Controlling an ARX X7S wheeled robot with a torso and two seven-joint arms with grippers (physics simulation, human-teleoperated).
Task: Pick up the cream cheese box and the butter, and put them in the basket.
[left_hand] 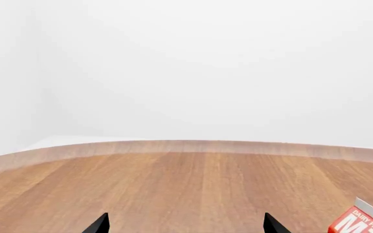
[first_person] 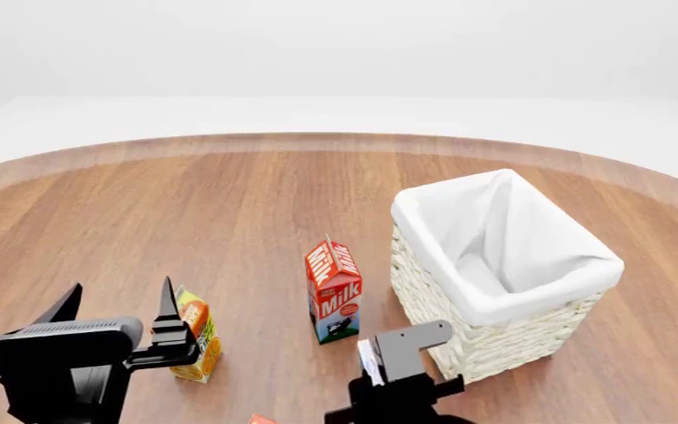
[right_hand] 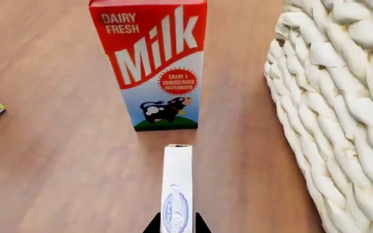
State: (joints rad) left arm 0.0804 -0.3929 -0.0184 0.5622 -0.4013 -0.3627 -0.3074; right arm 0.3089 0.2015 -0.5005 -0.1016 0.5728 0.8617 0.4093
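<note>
My right gripper (right_hand: 177,226) is shut on the cream cheese box (right_hand: 177,189), a thin white carton seen edge-on and held above the floor. The box points at the milk carton, with the wicker basket (right_hand: 342,97) right beside it. In the head view the right gripper (first_person: 381,366) and the cream cheese box (first_person: 367,358) are just in front of the basket's (first_person: 539,300) near left corner. My left gripper (first_person: 117,302) is open and empty, and in the left wrist view (left_hand: 186,226) it is over bare wood. A red corner (first_person: 260,420) at the bottom edge may be the butter; I cannot tell.
A red-and-white milk carton (first_person: 333,291) stands upright left of the basket. It also shows in the right wrist view (right_hand: 153,63) and the left wrist view (left_hand: 361,221). An orange juice carton (first_person: 198,337) stands by my left gripper. The round wooden surface (first_person: 257,203) ends at a curved far edge.
</note>
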